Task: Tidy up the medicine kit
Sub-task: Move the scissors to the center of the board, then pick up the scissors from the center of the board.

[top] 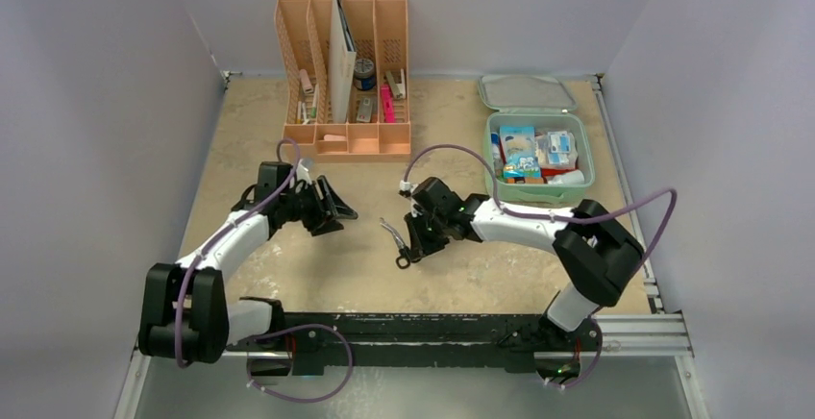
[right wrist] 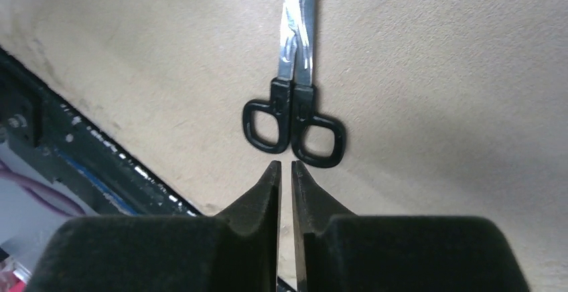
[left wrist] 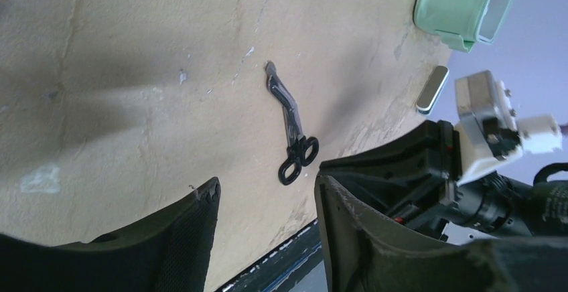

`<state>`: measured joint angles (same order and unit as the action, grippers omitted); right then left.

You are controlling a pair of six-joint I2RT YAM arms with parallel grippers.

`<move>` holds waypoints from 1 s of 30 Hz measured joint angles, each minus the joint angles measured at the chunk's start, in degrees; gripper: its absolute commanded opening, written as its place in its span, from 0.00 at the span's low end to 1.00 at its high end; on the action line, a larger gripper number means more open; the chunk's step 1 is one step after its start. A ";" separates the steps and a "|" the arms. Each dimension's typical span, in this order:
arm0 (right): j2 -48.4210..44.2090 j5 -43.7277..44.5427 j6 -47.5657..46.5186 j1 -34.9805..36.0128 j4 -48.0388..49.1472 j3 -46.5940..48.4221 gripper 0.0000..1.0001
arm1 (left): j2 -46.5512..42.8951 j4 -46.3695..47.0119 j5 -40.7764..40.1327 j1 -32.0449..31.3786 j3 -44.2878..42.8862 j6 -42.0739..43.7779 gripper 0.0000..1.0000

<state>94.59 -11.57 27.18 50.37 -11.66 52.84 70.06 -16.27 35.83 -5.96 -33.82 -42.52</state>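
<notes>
Left tool (top: 343, 224) is hovering low over the left half of the bench (top: 288, 280), its jaws standing partly apart and gripping nothing. Behind it, a peach desk organizer (top: 380, 140) is standing against the far edge. Near the middle of the bench, toward the near edge, black-handled scissors (right wrist: 293, 98) are lying flat, blades closed and handle loops facing the right tool (right wrist: 286, 166). That tool is pointing straight at the loops from just short of them, its jaws drawn almost together with only a slit showing and nothing between them. At the far right corner the mint-green medicine kit (top: 543, 193) is sitting with its lid thrown back, already crowded with small boxes.

Picking up the scissors appears to be the step in hand. Doing it well likely means spreading the jaws first, then coming down until the tips are touching the bench and closing across the narrow neck where handles meet blades, since so thin a thing could slip. A free slot along the kit's edge looks the safest landing place.
</notes>
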 measured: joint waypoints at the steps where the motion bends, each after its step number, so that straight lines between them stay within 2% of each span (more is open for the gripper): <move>1: -1.25 0.02 0.15 0.00 0.04 -0.31 0.19 | 0.42 0.96 0.13 -0.13 0.00 -0.42 0.46; 5: -6.14 0.42 1.09 0.00 -0.24 -1.31 0.27 | 2.40 4.50 1.05 -1.09 -0.17 -1.88 0.32; 11: -9.97 3.48 1.55 0.00 -1.57 -1.51 0.28 | 9.01 7.76 1.31 -5.09 -3.48 -2.95 0.16; 17: -11.47 6.27 1.84 -0.20 -2.49 -3.06 0.32 | 16.46 10.47 1.29 -8.46 -8.11 -3.04 0.15; 22: -11.47 8.02 3.19 -0.52 -3.08 -3.32 0.32 | 21.86 12.66 1.25 -11.39 -11.56 -3.39 0.07; 27: -11.39 7.89 5.07 -0.57 -3.04 -3.32 0.33 | 25.20 13.44 1.29 -12.59 -12.57 -3.41 0.07; 30: -11.32 7.69 5.68 -0.57 -3.04 -3.32 0.38 | 26.97 13.60 1.27 -12.63 -12.83 -3.39 0.08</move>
<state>83.26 -3.88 32.86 49.80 -14.70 49.52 97.03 -2.68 37.10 -18.59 -46.65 -45.91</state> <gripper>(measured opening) 0.329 0.069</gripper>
